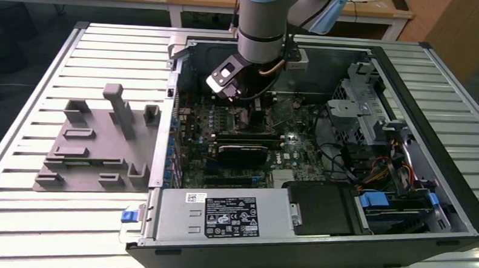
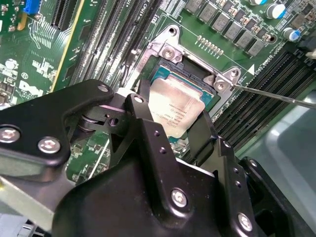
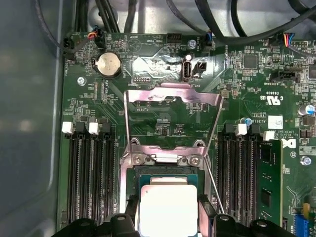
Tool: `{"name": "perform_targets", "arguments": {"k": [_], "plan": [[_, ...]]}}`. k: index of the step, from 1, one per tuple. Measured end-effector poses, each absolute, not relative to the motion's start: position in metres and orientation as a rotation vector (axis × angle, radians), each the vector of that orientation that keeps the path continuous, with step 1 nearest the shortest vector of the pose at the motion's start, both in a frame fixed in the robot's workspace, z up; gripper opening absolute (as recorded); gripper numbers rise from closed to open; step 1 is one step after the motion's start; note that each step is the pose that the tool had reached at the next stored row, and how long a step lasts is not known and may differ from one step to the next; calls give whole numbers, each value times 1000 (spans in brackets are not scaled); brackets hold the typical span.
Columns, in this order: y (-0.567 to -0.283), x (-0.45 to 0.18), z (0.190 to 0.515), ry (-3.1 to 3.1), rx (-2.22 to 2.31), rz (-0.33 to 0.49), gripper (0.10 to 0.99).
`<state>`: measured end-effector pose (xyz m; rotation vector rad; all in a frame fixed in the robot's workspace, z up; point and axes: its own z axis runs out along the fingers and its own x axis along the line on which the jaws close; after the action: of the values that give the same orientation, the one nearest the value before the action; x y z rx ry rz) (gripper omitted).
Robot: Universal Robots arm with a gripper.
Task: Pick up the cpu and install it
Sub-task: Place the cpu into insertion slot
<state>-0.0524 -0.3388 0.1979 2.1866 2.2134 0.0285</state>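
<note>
The cpu, a small square chip with a pale silver top, lies level over the motherboard's socket, whose blue-green edge shows around it. In the second wrist view the cpu sits between my two black fingers. My gripper is shut on the cpu, one finger pressed against each of two opposite sides. In the exterior view the arm reaches down into the open computer case, with the gripper low over the board's far middle.
The socket's metal load plate stands flipped open beyond the cpu, its thin lever raised beside it. Memory slots flank the socket. A grey plastic fixture rests on the slatted table at the exterior view's left, outside the case wall.
</note>
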Motion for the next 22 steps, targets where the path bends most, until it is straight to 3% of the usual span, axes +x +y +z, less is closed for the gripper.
{"name": "perform_targets", "arguments": {"k": [22], "plan": [[-336, -53, 191, 2194, 2206, 28, 545]]}}
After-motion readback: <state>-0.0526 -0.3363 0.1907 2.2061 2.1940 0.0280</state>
